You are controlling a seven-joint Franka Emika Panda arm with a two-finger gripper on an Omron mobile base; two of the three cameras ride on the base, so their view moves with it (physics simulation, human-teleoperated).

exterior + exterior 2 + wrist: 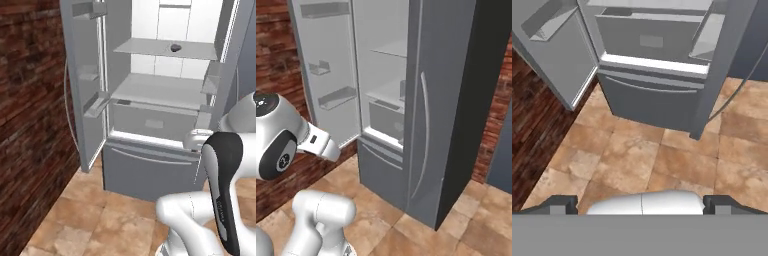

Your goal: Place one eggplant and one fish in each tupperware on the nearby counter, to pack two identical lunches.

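Fridge (150,100) stands open ahead of the robot, grey, double-doored, with both upper doors swung wide and a closed drawer front (145,170) below. Left door (82,75) carries small bins on its inner face. Brick wall (30,100) to the left, tan stone floor tiles (100,220) underfoot.

Upper shelf (165,48) holds one small dark lump (175,48), towards the right half of the shelf, sitting well back from the front edge. Colour is near black with a slightly lighter rim or top; shape rounded, compact. Too small and blurred to tell whether it is an eggplant or a fish. Shelf below it (155,90) is pale grey and flat, with a closed crisper box (150,122) beneath it.

From the right base view, the right door (436,110) is seen from outside, with its long curved handle, and hides most of the fridge interior.

Gripper (641,205): in the hand view its two dark fingertips (559,204) show at the bottom, spread far apart, with nothing between them. The hand points down at the floor tiles in front of the drawer, well short of the shelves. White arm rises in the lower right of the left base view.
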